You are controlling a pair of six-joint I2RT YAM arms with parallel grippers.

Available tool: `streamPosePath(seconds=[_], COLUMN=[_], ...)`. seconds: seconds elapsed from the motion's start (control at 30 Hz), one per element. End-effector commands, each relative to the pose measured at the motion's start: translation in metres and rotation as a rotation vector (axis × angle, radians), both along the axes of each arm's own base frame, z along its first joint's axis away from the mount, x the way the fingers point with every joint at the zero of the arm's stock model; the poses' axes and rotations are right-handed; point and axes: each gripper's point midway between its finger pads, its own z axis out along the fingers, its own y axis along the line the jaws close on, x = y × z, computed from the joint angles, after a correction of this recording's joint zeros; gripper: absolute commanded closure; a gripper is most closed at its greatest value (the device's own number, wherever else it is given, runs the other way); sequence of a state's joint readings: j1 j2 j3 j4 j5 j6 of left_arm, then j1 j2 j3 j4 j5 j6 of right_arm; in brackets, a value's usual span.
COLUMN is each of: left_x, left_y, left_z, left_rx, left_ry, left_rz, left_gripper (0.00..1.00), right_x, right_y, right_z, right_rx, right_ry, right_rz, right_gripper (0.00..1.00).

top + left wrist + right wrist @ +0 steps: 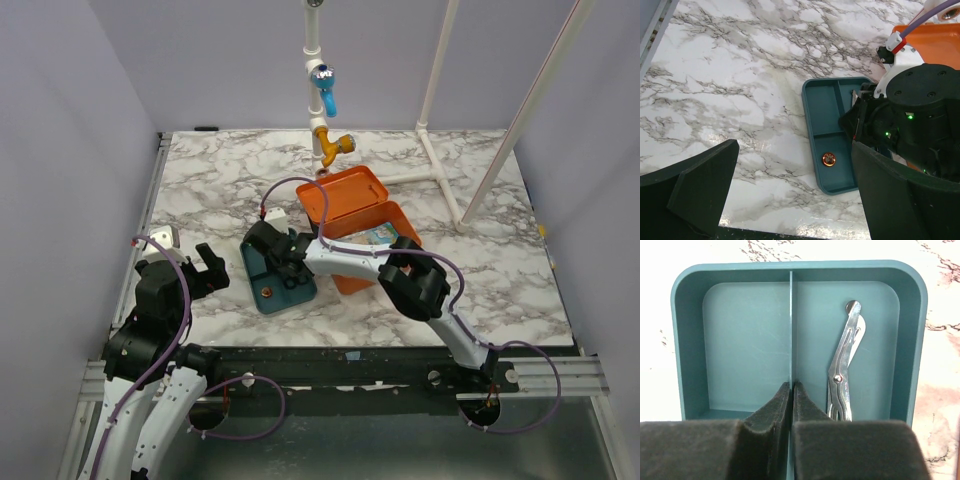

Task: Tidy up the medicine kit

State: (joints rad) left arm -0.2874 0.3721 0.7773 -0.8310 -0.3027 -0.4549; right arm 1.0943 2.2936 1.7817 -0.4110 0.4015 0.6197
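The medicine kit [355, 215] is an orange box that stands open behind the centre of the table, its lid up; its edge shows in the left wrist view [935, 42]. A shallow teal tray [268, 290] [822, 107] [685, 340] lies just left of it. My right gripper [285, 262] [791, 387] reaches down into the tray, shut on the thin divider [791, 330] between two compartments. Metal scissors [845, 365] lie in the compartment right of the divider. A small orange round piece [829, 159] sits in the tray's near compartment. My left gripper [190, 258] [795, 150] hangs open over the marble, left of the tray, holding nothing.
A colourful packet [378, 236] lies inside the kit. A tap on a white pipe [322, 100] stands at the back centre, and a white pipe frame [440, 170] occupies the back right. Grey walls close off the left, back and right sides.
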Motion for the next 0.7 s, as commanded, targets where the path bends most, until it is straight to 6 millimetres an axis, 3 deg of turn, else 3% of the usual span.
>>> streamPosePath(seconds=[0.0,0.2,0.67], left_x=[0.003,0.003,0.0], left_y=[-0.001,0.0,0.008], left_z=[0.001,0.0,0.003], left_rx=[0.009,0.011,0.014], left_ry=[-0.009,-0.008,-0.016], left_rz=[-0.007,-0.005,0.041], left_gripper=[0.02,0.02,0.01], right_x=[-0.012,-0.016,-0.042], right_y=[-0.009,0.0,0.021], right_z=[-0.024,-0.007,0.077], right_rx=[-0.059,0.002,0.139], right_ry=[0.065,0.061,0.019], right_rz=[0.029,0.066,0.168], right_gripper=[0.99,0.99,0.99])
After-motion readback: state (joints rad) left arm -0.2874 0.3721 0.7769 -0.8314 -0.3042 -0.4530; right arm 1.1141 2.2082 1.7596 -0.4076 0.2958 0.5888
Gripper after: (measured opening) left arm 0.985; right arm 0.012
